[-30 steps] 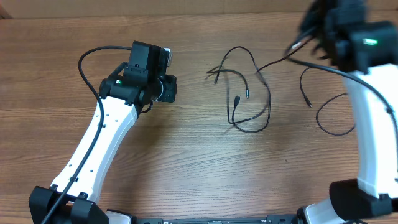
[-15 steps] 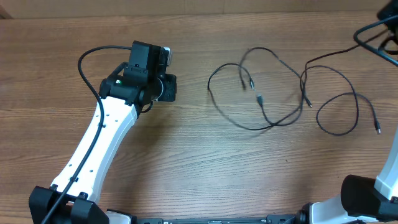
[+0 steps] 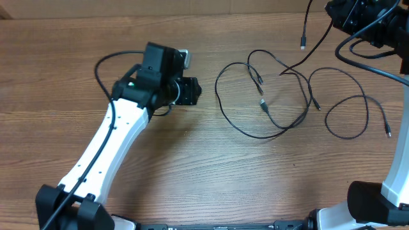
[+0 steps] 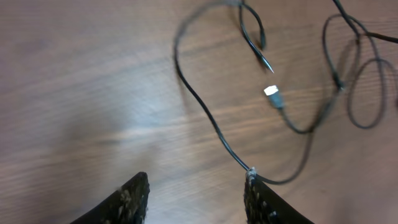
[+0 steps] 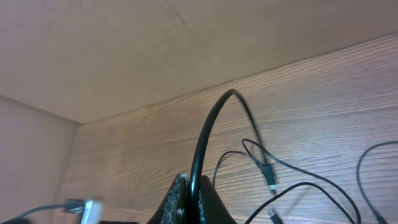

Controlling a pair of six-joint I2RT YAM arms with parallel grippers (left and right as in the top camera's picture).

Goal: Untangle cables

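Right gripper [image 5: 191, 200], raised at far right, pinches one cable [image 5: 208, 130]. The tangled cables [image 3: 268, 105] sprawl on the table [image 3: 192, 166] just right of the left gripper [image 4: 196, 193], which is empty with jaws apart and is the nearer arm.

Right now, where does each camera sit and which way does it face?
Overhead: above the table, looking straight down on the cables, both arms, left hand and right hand.
Left wrist: on the left arm, looking down at the cables; its open fingers show.
Right wrist: raised, facing across the table toward the wall; its fingers pinch a cable.
Overhead and left wrist share the plug.
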